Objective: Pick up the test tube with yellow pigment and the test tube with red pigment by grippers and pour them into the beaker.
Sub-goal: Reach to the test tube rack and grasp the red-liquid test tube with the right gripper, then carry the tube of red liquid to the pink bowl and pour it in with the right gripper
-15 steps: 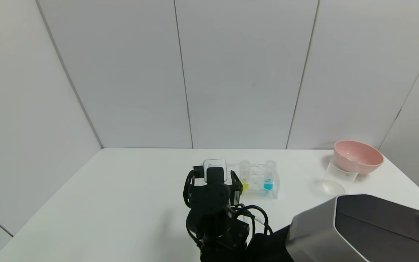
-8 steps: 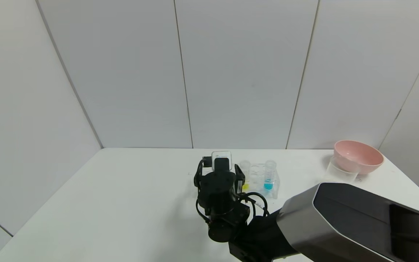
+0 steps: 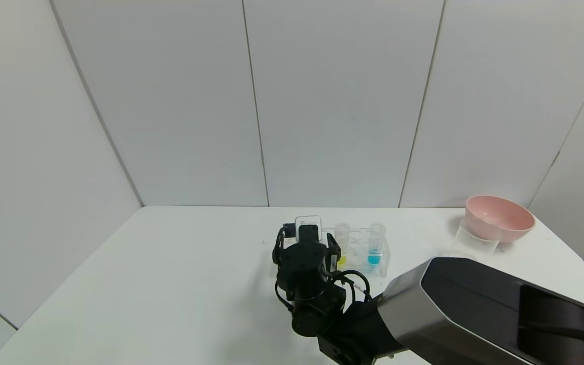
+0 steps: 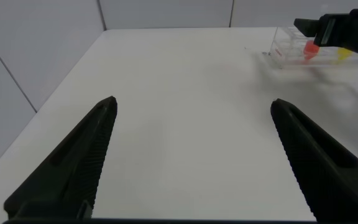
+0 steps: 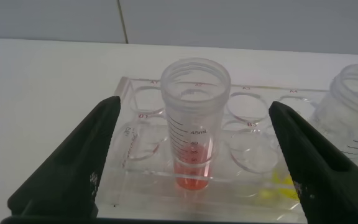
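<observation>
Red-pigment tube stands racked between the open right pincer fingers — untouched; left pincer open.

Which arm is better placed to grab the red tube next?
Right. Its open tool already straddles the red tube in the rack; the left tool hangs open over bare table, well away.

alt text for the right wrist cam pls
The right gripper is open around the red test tube, which stands upright in a clear rack. Part of the yellow test tube shows at the edge.
</observation>
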